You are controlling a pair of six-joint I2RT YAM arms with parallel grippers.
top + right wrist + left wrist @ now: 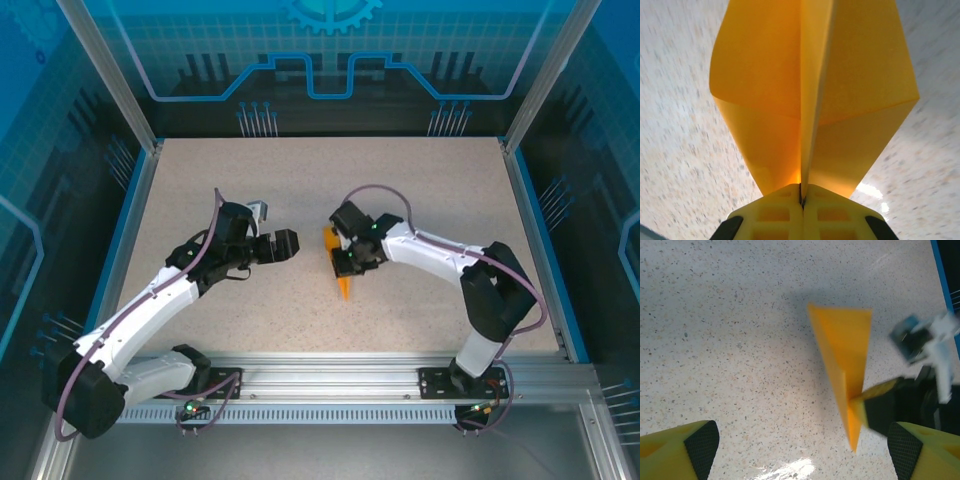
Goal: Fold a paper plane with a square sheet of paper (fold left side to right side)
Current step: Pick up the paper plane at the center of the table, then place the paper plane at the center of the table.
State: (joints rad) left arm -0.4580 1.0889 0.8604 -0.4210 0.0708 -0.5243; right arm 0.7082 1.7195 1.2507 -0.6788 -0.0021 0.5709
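Observation:
The orange paper plane (340, 264) is a narrow pointed dart held near the middle of the table, its tip toward the near edge. My right gripper (346, 258) is shut on its centre crease; in the right wrist view the paper plane (815, 85) spreads both wings above the right gripper (802, 192), whose jaws are pressed together on the fold. My left gripper (276, 232) stands open to the left of the plane, apart from it. In the left wrist view the paper plane (845, 365) hangs ahead with the right gripper's fingers (880, 400) pinching it.
The speckled table (250, 170) is bounded by a blue rim and metal frame posts. An aluminium rail (330, 375) with both arm bases runs along the near edge.

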